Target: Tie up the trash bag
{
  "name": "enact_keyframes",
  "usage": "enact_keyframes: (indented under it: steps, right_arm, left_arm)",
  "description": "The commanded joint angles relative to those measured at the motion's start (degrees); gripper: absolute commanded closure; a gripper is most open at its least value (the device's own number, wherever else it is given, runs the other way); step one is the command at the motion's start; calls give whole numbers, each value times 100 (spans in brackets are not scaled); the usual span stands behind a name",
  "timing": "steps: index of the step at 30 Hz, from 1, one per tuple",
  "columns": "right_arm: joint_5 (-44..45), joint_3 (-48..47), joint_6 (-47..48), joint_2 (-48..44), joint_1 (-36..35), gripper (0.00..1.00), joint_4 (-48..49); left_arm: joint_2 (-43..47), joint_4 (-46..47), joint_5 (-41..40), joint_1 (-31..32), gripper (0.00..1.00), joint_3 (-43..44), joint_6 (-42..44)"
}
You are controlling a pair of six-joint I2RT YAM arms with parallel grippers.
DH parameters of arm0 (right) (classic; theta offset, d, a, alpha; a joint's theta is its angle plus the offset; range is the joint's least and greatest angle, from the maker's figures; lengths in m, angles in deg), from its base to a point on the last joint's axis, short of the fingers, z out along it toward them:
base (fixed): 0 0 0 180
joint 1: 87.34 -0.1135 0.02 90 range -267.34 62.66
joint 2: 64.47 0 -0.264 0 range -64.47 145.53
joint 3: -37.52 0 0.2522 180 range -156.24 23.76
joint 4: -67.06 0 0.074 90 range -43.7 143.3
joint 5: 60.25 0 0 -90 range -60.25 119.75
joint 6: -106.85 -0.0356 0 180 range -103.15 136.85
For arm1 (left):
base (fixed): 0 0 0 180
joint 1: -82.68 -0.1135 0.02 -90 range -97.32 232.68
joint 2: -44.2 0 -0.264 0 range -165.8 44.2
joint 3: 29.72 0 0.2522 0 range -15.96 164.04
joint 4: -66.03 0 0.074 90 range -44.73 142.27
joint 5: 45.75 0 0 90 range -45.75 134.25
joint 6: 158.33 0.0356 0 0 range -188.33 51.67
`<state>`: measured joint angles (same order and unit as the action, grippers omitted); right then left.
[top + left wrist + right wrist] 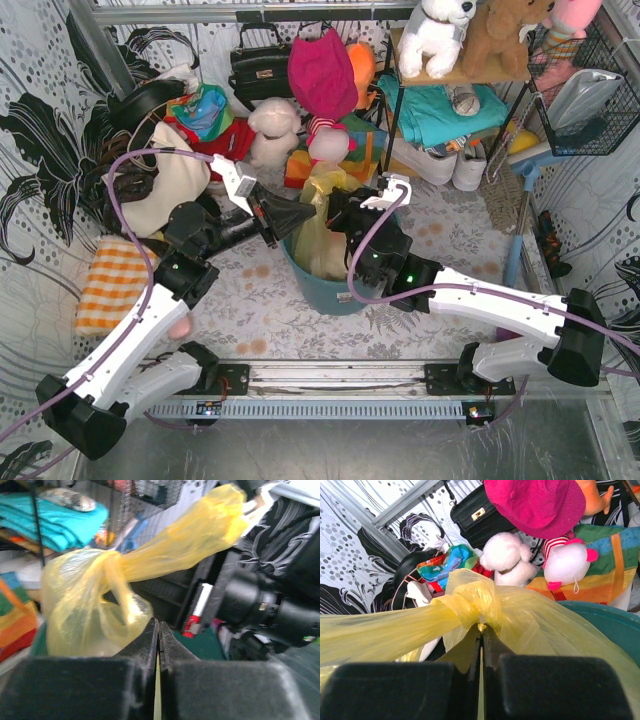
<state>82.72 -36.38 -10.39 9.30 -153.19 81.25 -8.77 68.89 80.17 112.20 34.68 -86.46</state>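
Observation:
The yellow-green trash bag [318, 225] stands in the teal bin [330, 290] at the table's middle. Its top is twisted into a knot [470, 602], which also shows in the left wrist view [111, 562]. One tail stretches taut from the knot toward the left in the right wrist view, and another [200, 525] rises to the right arm in the left wrist view. My left gripper [303, 215] [158, 625] is shut, with a strip of yellow film pinched between its jaws. My right gripper [335, 208] [481, 626] is shut on bag plastic right at the knot.
A cream tote bag [175, 180] and an orange checked cloth [115, 285] lie at the left. Plush toys [275, 130], a black handbag [258, 65] and a shelf with teal cloth [440, 110] crowd the back. A wire basket [590, 100] hangs at the right.

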Motion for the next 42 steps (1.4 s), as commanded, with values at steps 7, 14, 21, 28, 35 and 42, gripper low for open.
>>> enact_keyframes:
  steps: [7, 14, 21, 28, 35, 42]
  right_arm:
    - [-46, 103, -92, -163, 36, 100, 171]
    - [-115, 126, -75, -206, 28, 100, 237]
    - [-605, 182, 101, -96, 32, 100, 791]
    - [-711, 60, 123, 115, 63, 100, 848]
    - [-222, 46, -198, 221, 164, 100, 360]
    - [-197, 50, -12, 384, 318, 100, 683]
  left_arm:
    - [183, -438, -1384, -31, 32, -49, 197]
    - [-131, -467, -917, -35, 28, -41, 264]
    - [-445, -541, -500, -37, 49, 33, 251]
    - [-385, -516, -237, -39, 94, 143, 240]
    - [-104, -475, -167, -42, 98, 91, 188]
    - [1, -484, 261, -26, 98, 34, 147]
